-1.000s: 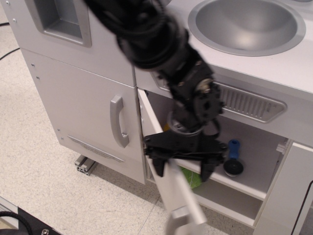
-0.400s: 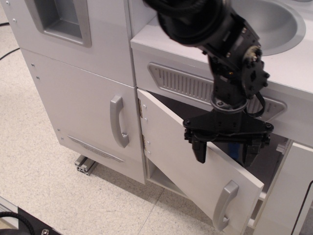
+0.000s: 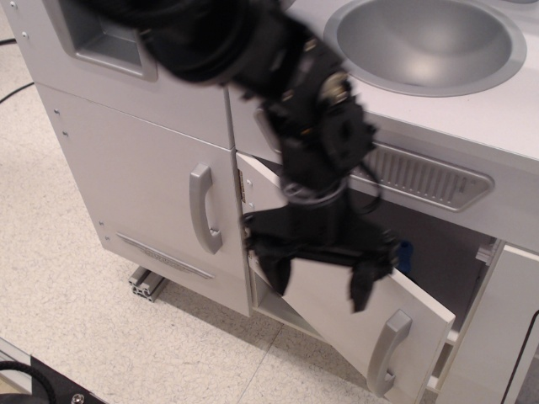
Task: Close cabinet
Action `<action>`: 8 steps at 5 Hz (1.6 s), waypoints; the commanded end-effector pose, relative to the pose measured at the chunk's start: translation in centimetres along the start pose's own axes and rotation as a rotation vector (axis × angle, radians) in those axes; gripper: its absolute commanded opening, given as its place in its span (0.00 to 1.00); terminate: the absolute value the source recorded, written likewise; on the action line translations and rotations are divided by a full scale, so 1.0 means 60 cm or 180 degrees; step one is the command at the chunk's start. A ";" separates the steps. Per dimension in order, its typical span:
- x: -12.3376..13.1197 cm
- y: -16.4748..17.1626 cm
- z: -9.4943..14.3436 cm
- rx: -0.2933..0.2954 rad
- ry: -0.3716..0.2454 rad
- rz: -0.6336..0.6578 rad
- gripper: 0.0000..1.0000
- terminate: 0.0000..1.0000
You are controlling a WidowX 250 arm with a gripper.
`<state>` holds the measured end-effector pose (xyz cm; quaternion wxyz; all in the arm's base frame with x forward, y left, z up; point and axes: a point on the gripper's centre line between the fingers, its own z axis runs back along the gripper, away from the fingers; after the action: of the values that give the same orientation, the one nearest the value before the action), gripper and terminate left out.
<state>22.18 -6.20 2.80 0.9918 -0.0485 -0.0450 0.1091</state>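
Observation:
The cabinet [image 3: 455, 244] is a white toy-kitchen compartment under the sink. Its small white door [image 3: 337, 316], hinged on the left, stands partly ajar, and its pale grey bar handle [image 3: 383, 353] points toward me at the lower right. My black gripper [image 3: 322, 279] hangs in front of the door's outer face, fingers [image 3: 278, 271] spread wide and empty. It is blurred with motion. A blue object [image 3: 405, 252] shows just inside the dark gap. The inner shelf is hidden by the door and arm.
A taller white door [image 3: 143, 185] with a grey handle [image 3: 202, 210] stands to the left, below a recessed grey-framed panel [image 3: 109, 38]. A grey sink bowl [image 3: 425, 42] sits on top, with a vent grille [image 3: 429, 177] under it. Speckled floor lies below.
The door swung from wide open to partly ajar and has held there. My gripper went right and up, then came back left and down across the door's front.

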 end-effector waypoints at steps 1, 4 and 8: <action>0.002 0.035 -0.047 0.0120 -0.0166 -0.0151 1.00 0.00; 0.057 0.003 -0.105 0.0080 -0.0317 0.0136 1.00 0.00; 0.149 -0.053 -0.122 0.0076 -0.0613 0.0393 1.00 0.00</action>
<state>30.12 -7.45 -4.84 0.9768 -0.0163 -0.1071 0.1850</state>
